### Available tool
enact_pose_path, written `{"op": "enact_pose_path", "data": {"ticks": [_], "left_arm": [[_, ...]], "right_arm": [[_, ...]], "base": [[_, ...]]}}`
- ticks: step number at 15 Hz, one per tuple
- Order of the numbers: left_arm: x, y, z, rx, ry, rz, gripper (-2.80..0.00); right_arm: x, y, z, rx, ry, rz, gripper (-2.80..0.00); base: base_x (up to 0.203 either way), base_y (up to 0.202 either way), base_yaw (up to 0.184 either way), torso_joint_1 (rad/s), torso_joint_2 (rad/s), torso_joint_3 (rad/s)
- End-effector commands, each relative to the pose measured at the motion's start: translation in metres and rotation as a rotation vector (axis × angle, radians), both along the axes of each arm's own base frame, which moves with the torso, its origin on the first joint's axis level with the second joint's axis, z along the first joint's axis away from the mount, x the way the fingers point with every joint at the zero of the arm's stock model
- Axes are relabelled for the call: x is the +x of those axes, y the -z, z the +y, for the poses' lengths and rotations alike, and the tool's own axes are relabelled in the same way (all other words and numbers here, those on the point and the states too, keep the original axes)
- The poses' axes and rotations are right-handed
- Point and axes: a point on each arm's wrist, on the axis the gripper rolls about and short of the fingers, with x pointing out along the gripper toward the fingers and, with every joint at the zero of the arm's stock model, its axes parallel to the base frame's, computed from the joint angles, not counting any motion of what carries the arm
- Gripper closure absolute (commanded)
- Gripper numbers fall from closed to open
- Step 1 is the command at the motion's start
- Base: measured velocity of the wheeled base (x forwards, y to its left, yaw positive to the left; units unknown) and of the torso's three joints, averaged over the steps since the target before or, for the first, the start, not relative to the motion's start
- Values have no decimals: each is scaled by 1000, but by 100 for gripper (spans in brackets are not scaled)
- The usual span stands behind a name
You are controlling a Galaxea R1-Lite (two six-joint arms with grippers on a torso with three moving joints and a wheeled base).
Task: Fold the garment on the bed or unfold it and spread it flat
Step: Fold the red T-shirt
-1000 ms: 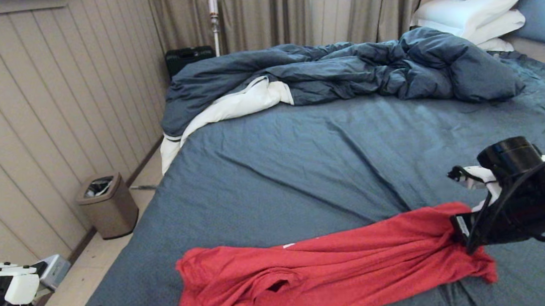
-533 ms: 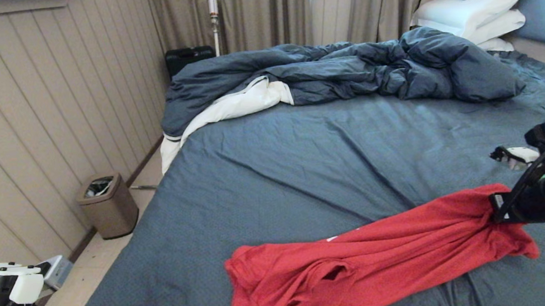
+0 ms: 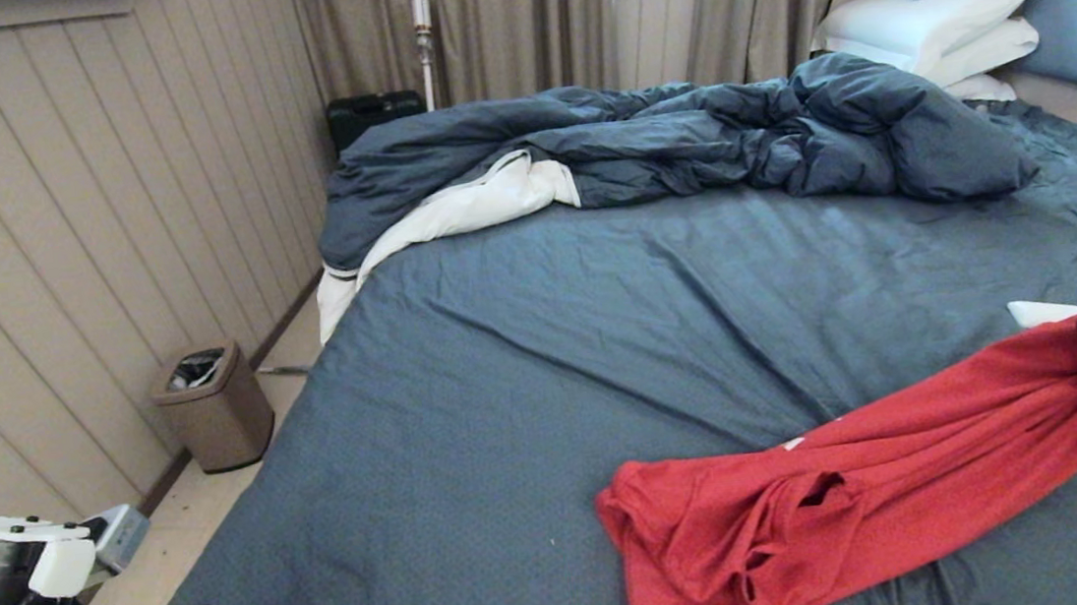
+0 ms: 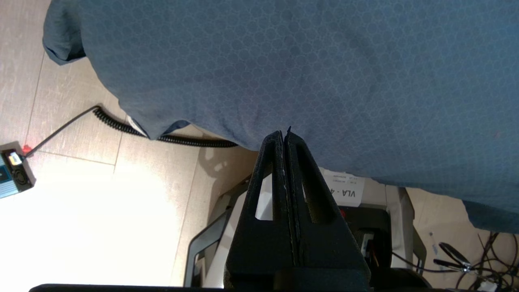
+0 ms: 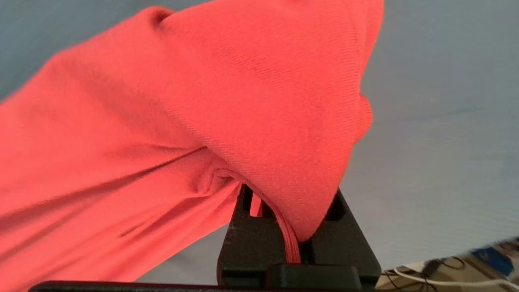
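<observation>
- Right gripper [image 5: 290, 243]: fingers clamped on a bunched edge of the garment [image 3: 874, 497]; in the right wrist view a ribbed hem runs down between the two black fingers, cloth draped over their tips; in the head view the gripper sits at the far right edge of the frame, low over the bed [image 3: 552, 341], mostly out of shot.
- Garment: red T-shirt, gathered into a long rope-like strip from the grip point toward the robot's left; the free end lies in a crumpled heap on the sheet near the front edge; a small white fleck of print shows at the upper fold; the rest of the print is hidden.
- Left gripper [image 4: 286, 140]: fingers pressed together on nothing; parked low at the bed's near-left corner, over the floor, well apart from the shirt.
- Progress, as a judgement: early; the shirt is neither flat nor folded; only one point is held, so the cloth hangs in gathers; no sleeve or hem is laid out.
- Left to do: get the bunched body opened and spread on the sheet; a second grip on another corner would likely help.
- Duvet [image 3: 681, 140]: rumpled along the far side, well clear of the shirt.
</observation>
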Motion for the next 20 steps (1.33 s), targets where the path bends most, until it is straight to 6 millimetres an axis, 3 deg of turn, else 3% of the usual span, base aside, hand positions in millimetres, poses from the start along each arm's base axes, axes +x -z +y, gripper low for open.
{"op": "enact_pose_path", "data": {"ticks": [1,3,5,9,13,16,20], "left_arm": [[-1,0,-1,-2,2,1,0],[-1,1,-1,-1,5,4,0],[-1,1,-1,-1,6,4,0],[-2,0,-1,-2,7,-4,0],[-3,0,-1,2,7,-5,0],[0,0,-1,4,6,-6,0],[0,0,-1,3,7,-4,0]], "right_arm": [[5,1,-25,-2,42,4,0],[-5,-3,-26,10,46,17,0],[-20,-20,-5,47,-1,-9,0],[-37,-50,95,170,-286,-13,0],[-53,-57,185,237,-552,21,0],[-58,-58,234,272,-710,46,0],[-47,-39,284,291,-856,148,0]], "base": [[0,0,0,0,0,0],[0,0,0,0,0,0],[0,0,0,0,0,0],[0,0,0,0,0,0],[0,0,0,0,0,0],[0,0,0,0,0,0],[0,0,0,0,0,0]]}}
